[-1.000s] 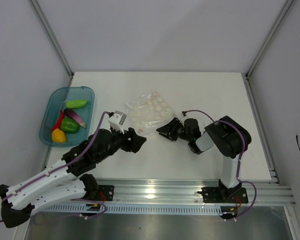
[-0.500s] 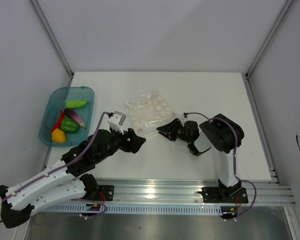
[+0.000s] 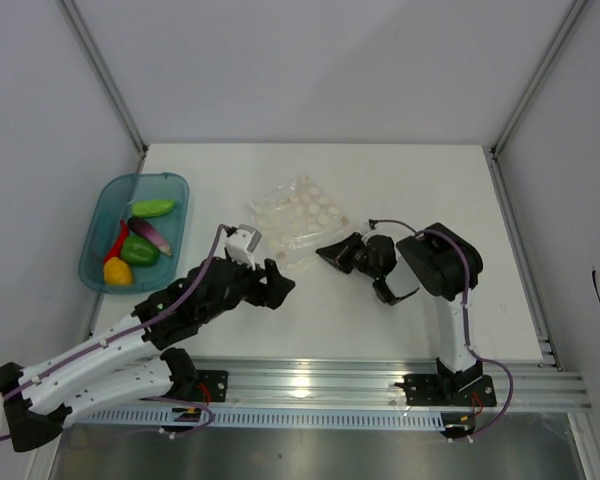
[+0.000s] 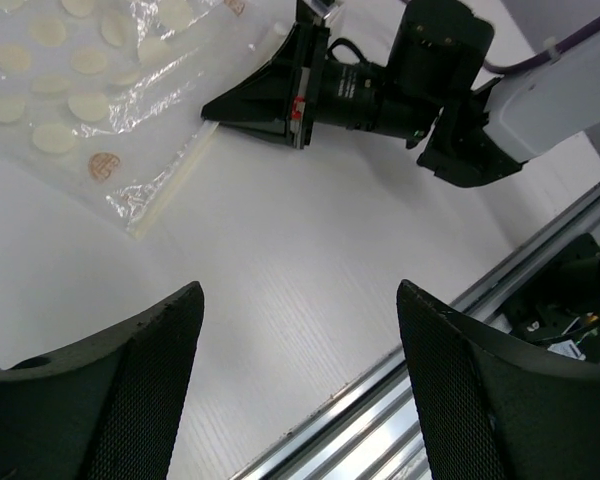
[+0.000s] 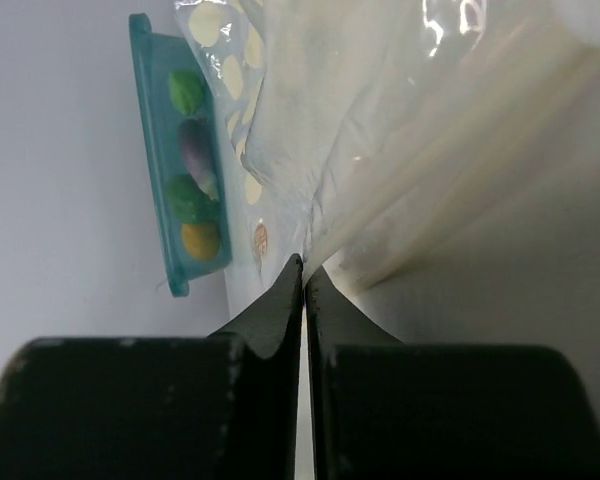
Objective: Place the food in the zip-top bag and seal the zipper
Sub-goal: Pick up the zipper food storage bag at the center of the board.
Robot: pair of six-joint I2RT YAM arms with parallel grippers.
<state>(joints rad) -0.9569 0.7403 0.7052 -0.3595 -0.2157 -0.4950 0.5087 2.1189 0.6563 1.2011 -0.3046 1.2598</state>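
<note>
Zip-top bag (image 3: pixel 295 218) lies flat mid-table, clear, crinkly, white-dotted, nothing inside. Its zipper (image 4: pixel 170 185) runs diagonally along the lower-right edge. Right hand (image 3: pixel 325 250) is nearest, at the bag's lower right, pinched shut on that edge. Left hand (image 3: pixel 280 285) hovers below the bag, fingers spread, empty. Food (image 3: pixel 140 235) sits in the teal tray (image 3: pixel 95 215) at far left.

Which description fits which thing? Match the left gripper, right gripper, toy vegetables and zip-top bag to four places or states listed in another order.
1 left gripper
2 right gripper
3 toy vegetables
4 zip-top bag

a in the teal tray
b jaws open above the table
c lying on the table, no food inside
d jaws closed at the zipper

Pairs: 1-b, 2-d, 3-a, 4-c
</note>
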